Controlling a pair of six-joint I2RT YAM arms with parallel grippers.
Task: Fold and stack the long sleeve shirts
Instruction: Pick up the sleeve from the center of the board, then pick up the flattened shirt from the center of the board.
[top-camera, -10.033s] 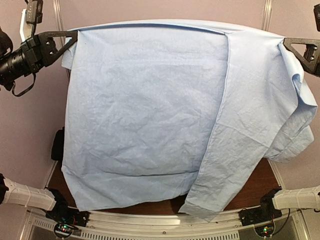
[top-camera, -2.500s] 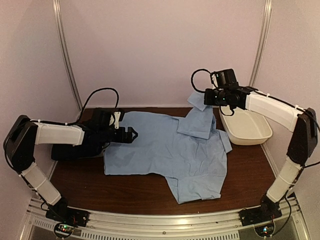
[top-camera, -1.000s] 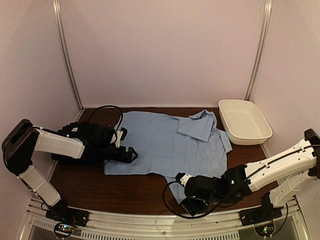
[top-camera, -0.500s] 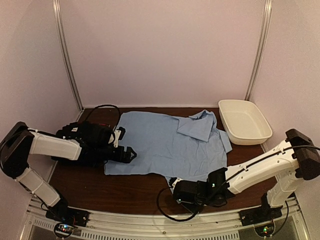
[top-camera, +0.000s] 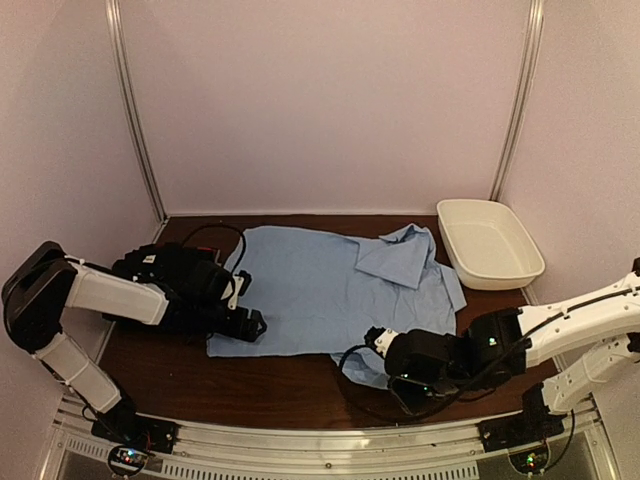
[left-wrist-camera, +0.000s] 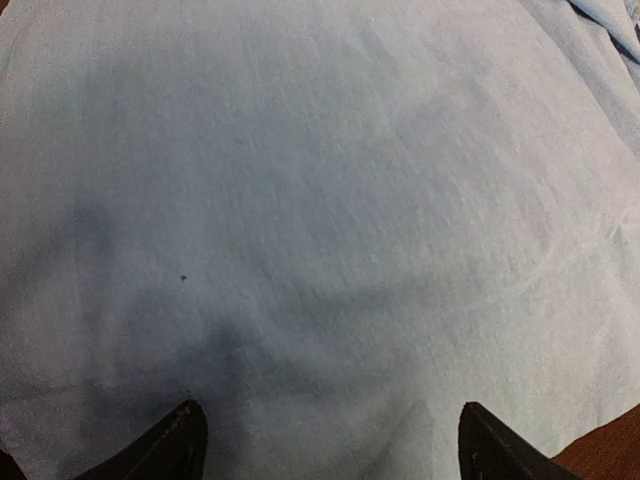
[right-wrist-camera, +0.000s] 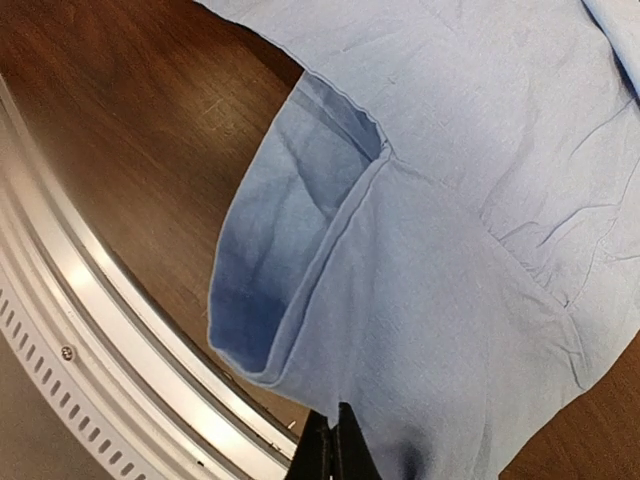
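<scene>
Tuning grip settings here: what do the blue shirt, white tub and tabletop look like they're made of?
Blue shirt: thin woven cloth, matte, creased. White tub: probably plastic, smooth moulded rim. Tabletop: dark wood or veneer, grain showing, slightly glossy.

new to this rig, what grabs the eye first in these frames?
The light blue shirt lies spread across the middle of the dark table, with a white tub at the far right. The right gripper is shut on the shirt's near flap, which curls up off the table, while the left gripper hangs open over its left part.
</scene>
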